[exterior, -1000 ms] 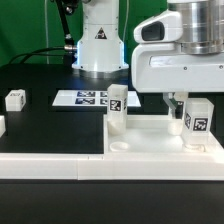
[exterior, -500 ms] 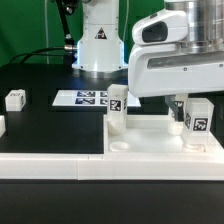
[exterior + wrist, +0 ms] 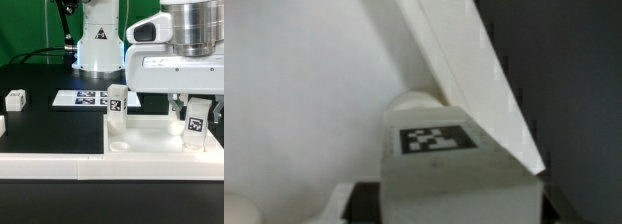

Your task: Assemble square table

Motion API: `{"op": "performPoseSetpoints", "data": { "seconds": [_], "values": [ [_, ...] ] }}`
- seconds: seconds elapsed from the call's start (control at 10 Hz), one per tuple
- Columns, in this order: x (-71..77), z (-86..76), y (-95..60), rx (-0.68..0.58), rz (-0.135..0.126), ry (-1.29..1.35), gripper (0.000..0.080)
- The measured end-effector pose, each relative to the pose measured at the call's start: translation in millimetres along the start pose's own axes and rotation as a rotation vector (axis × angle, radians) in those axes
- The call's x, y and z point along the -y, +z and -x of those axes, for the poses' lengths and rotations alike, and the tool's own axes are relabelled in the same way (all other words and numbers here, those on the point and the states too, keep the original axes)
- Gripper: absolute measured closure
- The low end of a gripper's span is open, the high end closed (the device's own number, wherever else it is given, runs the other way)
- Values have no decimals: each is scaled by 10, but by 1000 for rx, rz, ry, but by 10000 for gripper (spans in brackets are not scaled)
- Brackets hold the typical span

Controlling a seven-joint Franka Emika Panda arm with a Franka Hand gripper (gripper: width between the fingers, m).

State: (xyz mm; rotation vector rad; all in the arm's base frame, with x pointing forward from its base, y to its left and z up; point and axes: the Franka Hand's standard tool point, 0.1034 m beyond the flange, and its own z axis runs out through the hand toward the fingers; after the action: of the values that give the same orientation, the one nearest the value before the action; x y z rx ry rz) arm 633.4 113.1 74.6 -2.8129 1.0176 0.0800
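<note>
The white square table top (image 3: 150, 137) lies at the exterior view's lower right, rim up. One white tagged leg block (image 3: 117, 106) stands upright at its far left corner. My gripper (image 3: 193, 112) is shut on a second leg block (image 3: 198, 124), held upright at the top's right side. In the wrist view this leg block (image 3: 446, 160) fills the gap between my dark fingers (image 3: 363, 200), standing beside the raised rim (image 3: 464, 70). My gripper (image 3: 455, 205) sits at that frame's edge. A loose leg block (image 3: 15, 99) lies on the black table at the left.
The marker board (image 3: 82, 98) lies flat behind the table top. A long white border rail (image 3: 50, 163) runs along the front. The robot's white base (image 3: 98, 45) stands at the back. Another small white block (image 3: 2, 126) shows at the left edge.
My hand has turned and shifted slightly to the exterior view's left above the held leg block. The leg block stays in the same spot on the top. Nothing else moved.
</note>
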Motion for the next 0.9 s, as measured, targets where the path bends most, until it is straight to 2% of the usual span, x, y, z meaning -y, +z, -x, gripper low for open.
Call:
{"op": "performPoseSetpoints", "data": {
  "seconds": [0.1, 0.2, 0.4, 0.5, 0.7, 0.8, 0.9],
  "values": [
    [-33, 4, 14, 5, -31, 224, 501],
    [-25, 15, 18, 16, -37, 339, 505],
    [-9, 28, 29, 67, -70, 622, 505],
    [21, 47, 20, 82, -76, 741, 505],
    [30, 58, 24, 87, -77, 763, 505],
    [22, 60, 27, 77, -74, 639, 505],
    [25, 69, 30, 56, -65, 445, 314]
  ]
}}
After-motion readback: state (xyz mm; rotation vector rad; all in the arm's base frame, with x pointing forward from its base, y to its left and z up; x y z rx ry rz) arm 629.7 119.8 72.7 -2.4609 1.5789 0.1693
